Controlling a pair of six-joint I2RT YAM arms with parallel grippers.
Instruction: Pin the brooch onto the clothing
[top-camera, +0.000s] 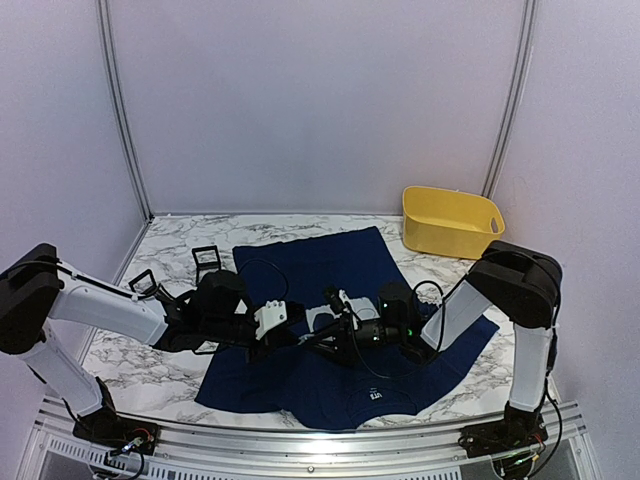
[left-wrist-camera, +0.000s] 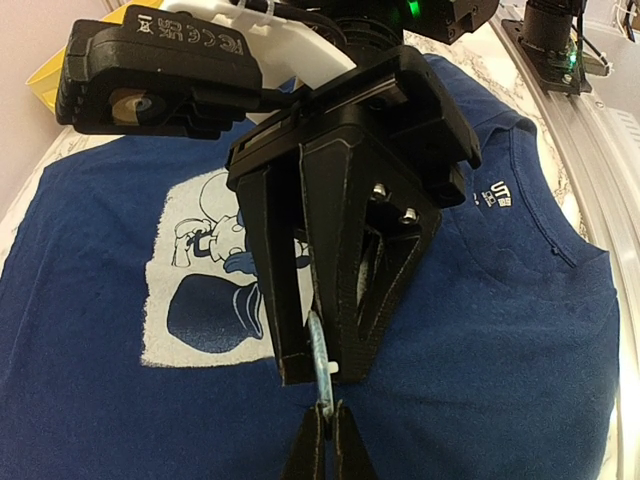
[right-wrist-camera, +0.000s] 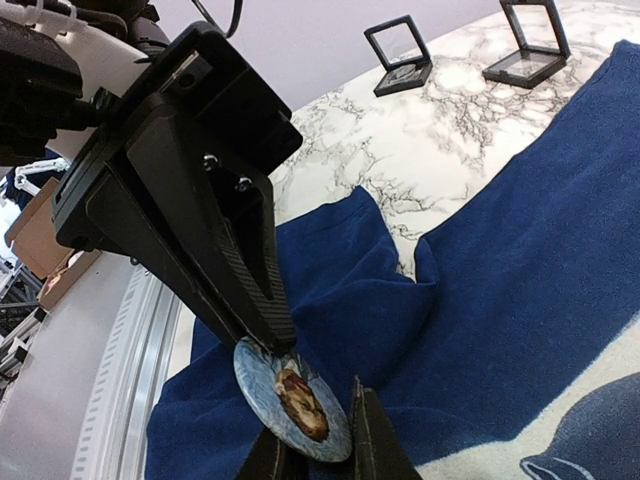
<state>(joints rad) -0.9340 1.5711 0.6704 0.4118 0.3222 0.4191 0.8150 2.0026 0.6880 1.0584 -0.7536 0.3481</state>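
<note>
1. Right wrist view: a round blue brooch (right-wrist-camera: 292, 405), brown-centred, is between the slightly open right fingers (right-wrist-camera: 372, 445).
2. It is pinched by the left fingers (left-wrist-camera: 312, 445), over the navy T-shirt (left-wrist-camera: 500, 330).

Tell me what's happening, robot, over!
Left gripper: jaws shut on the brooch. Right gripper: jaws slightly open around it. Brooch held over the navy T-shirt, not pinned yet. Nothing in the way.
</note>
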